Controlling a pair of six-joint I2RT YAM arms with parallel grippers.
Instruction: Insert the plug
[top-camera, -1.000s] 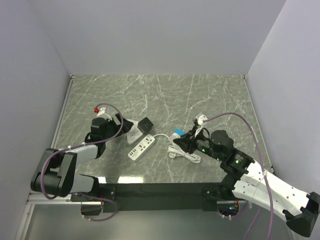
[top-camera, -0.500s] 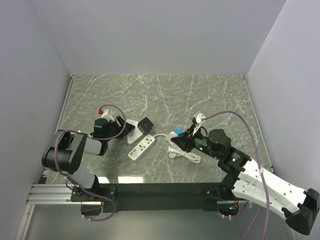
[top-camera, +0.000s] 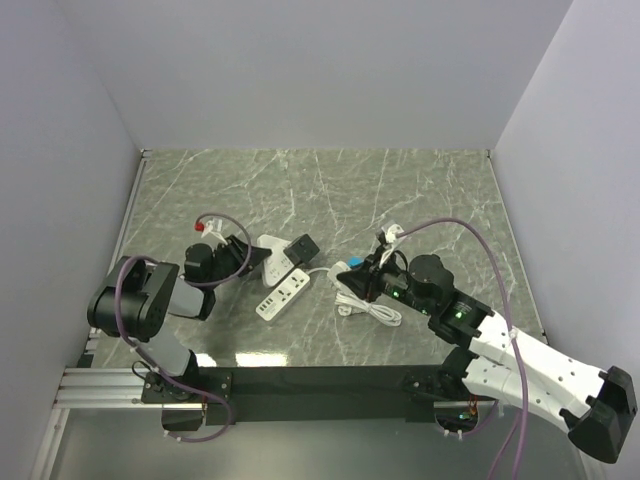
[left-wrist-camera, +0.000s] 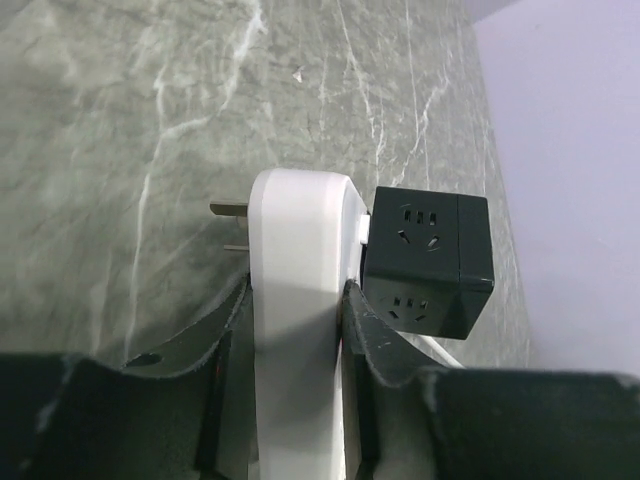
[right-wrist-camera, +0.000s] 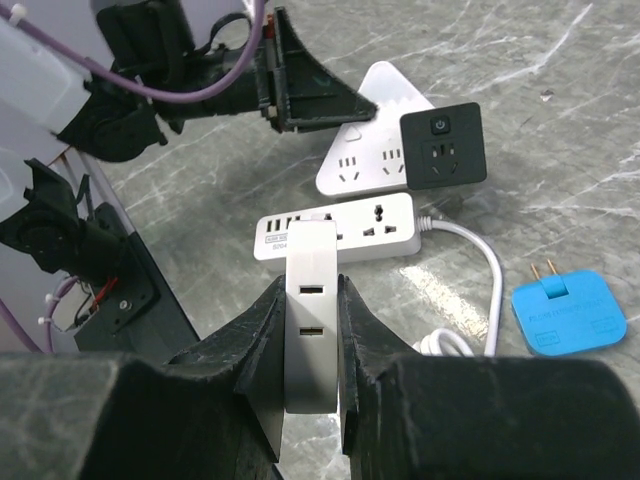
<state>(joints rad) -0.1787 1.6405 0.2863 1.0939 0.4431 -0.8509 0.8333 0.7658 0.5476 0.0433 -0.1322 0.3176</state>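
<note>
Right claw: our right gripper (right-wrist-camera: 312, 288) is clamped on the white plug block (right-wrist-camera: 312, 345), with one finger flat against each long side.
Plug in the claw: the block stands upright between the fingers and pokes out a little past their tips. Two USB slots on its face look toward the wrist camera.
Where the plug is: we see it held over the marble table (top-camera: 420, 190), to the right of the power strip (right-wrist-camera: 345, 228). In the right wrist view its far end overlaps the strip's near edge. We cannot tell whether the two touch.
Cable: a white cable (top-camera: 368, 310) lies looped on the table just beside our right gripper and runs to one end of the strip.
Power strip: it lies flat and skewed between our two grippers, sockets facing up.
Blue plug: a blue plug (right-wrist-camera: 568, 315) lies flat to the right of the strip, near the cable, with its two prongs showing.
Left claw: our left gripper (left-wrist-camera: 295, 325) is closed on the white adapter (left-wrist-camera: 300, 260), a finger pressing on either flank. Metal prongs jut from the adapter's left side.
Farthest: a black cube socket (left-wrist-camera: 430, 265) sits against the adapter's right side.
</note>
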